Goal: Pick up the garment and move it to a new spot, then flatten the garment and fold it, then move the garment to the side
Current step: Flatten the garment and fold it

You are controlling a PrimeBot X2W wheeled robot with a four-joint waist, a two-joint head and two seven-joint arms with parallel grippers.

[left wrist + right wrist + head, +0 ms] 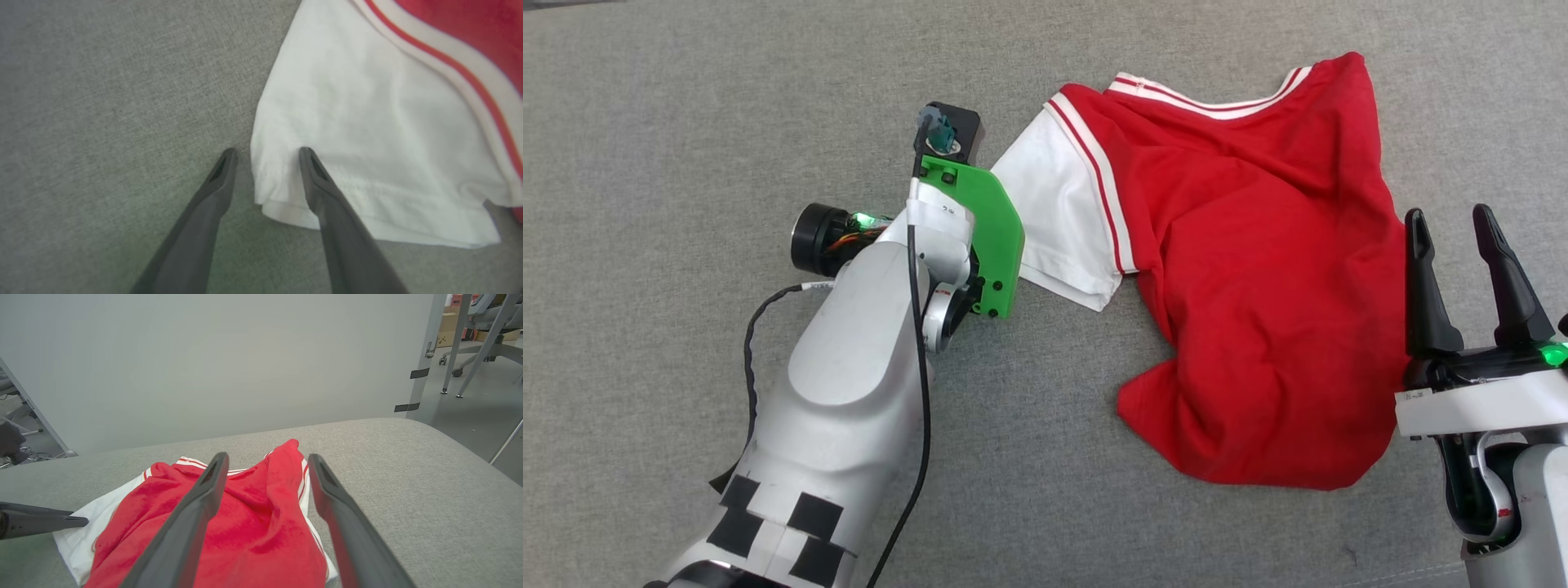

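Observation:
The garment [1241, 269] lies crumpled on the grey surface, red body uppermost, striped neck trim at the far side, and one white sleeve [1058, 220] spread toward the left. My left gripper [266, 152] is open and low over that sleeve's [367, 155] outer corner. One finger [327, 200] lies over the white cloth and the other rests over bare grey fabric. In the head view the left wrist [968, 237] hides those fingers. My right gripper [1452, 220] stands open just off the garment's right edge, holding nothing. No lettering shows.
The grey padded surface [686, 122] stretches wide to the left and front. In the right wrist view a pale wall panel [204, 355] stands behind it. The surface's rounded right edge [461, 453] drops to a floor with chair legs [470, 343].

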